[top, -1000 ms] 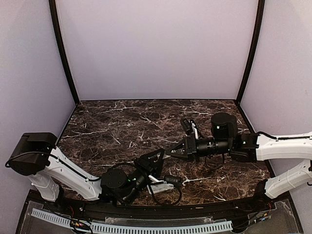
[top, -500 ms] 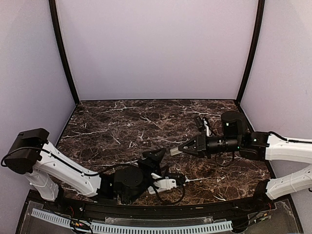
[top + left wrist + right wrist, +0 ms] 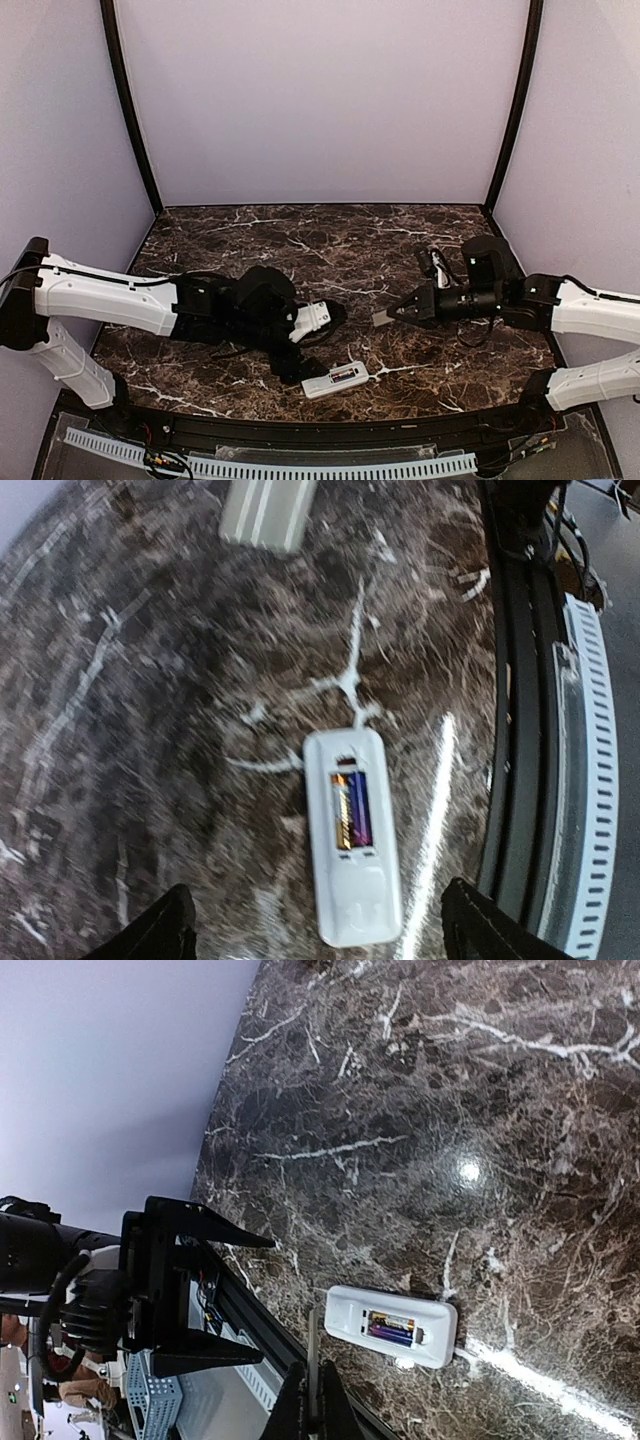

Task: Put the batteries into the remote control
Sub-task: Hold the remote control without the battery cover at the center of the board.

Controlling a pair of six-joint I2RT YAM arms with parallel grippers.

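Seeing remote control [image 3: 335, 379] back-up at worktop [image 3: 250, 240] 6 o'clock, batteries [image 3: 350, 810] in bay; my left fingers [image 3: 160, 930] spread beside it, right fingers [image 3: 295, 1410] pinching grey cover [image 3: 383, 319] at its 1 o'clock.

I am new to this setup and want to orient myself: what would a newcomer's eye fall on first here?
The white remote control lies back-up near the front edge of the marble table, batteries showing in its open bay. Farther back and right, the right arm holds a small grey cover in shut jaws.
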